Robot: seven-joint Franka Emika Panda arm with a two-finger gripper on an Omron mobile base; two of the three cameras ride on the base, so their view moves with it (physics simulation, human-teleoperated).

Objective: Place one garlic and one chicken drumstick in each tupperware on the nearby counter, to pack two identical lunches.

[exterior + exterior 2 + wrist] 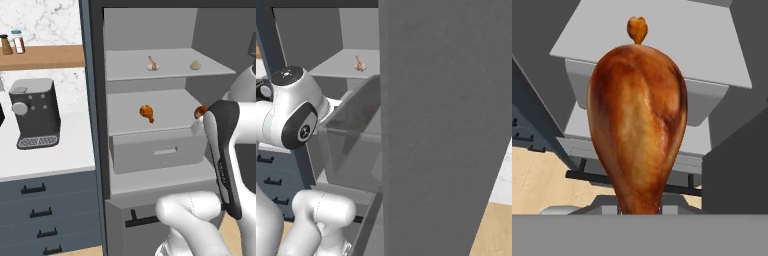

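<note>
Two shelves of an open fridge (165, 20) carry the food, with a closed drawer (160, 150) below them and the white counter (45, 160) with its coffee machine (34, 112) off to the left. On the upper shelf one garlic (153, 64) sits near the middle and the other garlic (195, 65) toward the right edge. On the lower shelf one chicken drumstick (146, 113) lies left of centre, well apart from the arm.

A second chicken drumstick (638, 125) is right at the gripper (198, 121), at the lower shelf's right edge. In the hand view it stands directly ahead, its long axis running up and down the picture, plump part at the top and narrow end at the bottom. Its lower end drops between the fingers, so it looks gripped, but the fingertips are hidden and I cannot tell how far they have closed.

No tupperware is visible; carrying this drumstick out probably means drawing back clear of the fridge wall (446, 125) first.
</note>
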